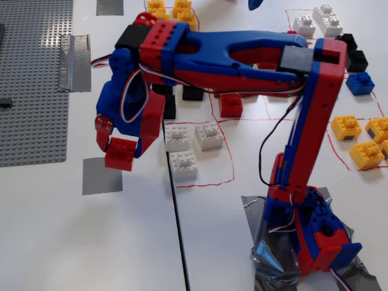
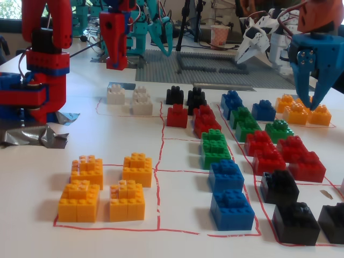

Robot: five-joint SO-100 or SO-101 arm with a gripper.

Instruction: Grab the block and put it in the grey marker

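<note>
Block (image 1: 120, 153) is clamped in the gripper (image 1: 119, 155), held above the white surface (image 1: 91, 242). In the top-down fixed view the grey marker (image 1: 101, 175) sits just below the gripper, its upper right corner hidden by the block. White bricks (image 1: 188, 145) lie right of the gripper. The low fixed view shows the gripper (image 2: 116, 54) hanging far back; the block can't be told apart there and the marker is visible behind the white bricks.
</note>
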